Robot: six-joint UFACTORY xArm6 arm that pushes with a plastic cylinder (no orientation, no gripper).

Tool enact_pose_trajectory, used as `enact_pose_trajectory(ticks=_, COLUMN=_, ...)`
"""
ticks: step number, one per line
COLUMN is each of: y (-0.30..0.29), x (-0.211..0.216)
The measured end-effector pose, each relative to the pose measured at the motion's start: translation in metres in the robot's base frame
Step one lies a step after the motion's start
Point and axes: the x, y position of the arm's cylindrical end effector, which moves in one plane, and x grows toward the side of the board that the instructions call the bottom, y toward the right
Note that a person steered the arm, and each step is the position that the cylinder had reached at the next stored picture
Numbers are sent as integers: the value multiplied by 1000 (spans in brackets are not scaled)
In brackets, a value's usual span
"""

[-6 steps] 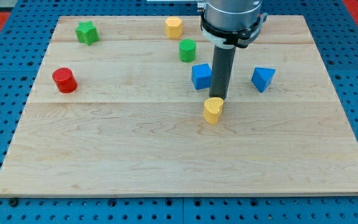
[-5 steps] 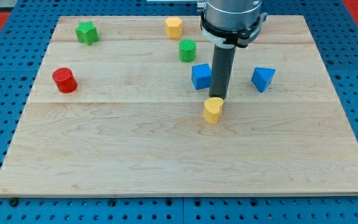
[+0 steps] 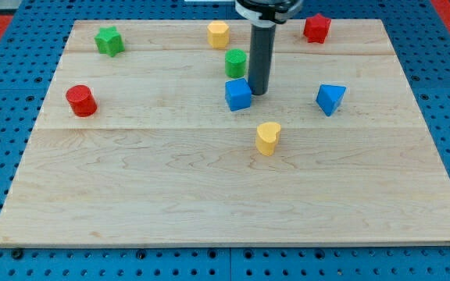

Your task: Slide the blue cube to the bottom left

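My tip (image 3: 258, 94) is down on the board (image 3: 209, 203), holding nothing since it's just a bare rod, sitting right against the blue cube (image 3: 238, 94) on its 3 o'clock side, maybe a hair toward 2. That's the bit that matters: the cube lies at about 9 o'clock from my tip, and the bottom left corner is off at roughly 8 o'clock from the cube, so I'd say I'm nearly lined up behind it but want to be a touch higher to shove it down-left. The cube itself sits a little above board centre. Just past it at 12 o'clock is a green cylinder (image 3: 236, 62), and there's a yellow heart (image 3: 268, 137) at 5 o'clock from my tip, near but apart. Farther out there's a blue wedge (image 3: 330, 98) at 3 o'clock, and a red cylinder (image 3: 80, 101) way out at 9 o'clock that looks well clear of the push lane.
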Motion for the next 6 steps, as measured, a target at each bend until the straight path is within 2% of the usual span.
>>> enact_pose_trajectory(ticks=1, y=-67, x=-2)
enact_pose_trajectory(ticks=2, y=-95, x=39)
enact_pose_trajectory(ticks=5, y=-97, x=128)
enact_pose_trajectory(ticks=6, y=-141, x=161)
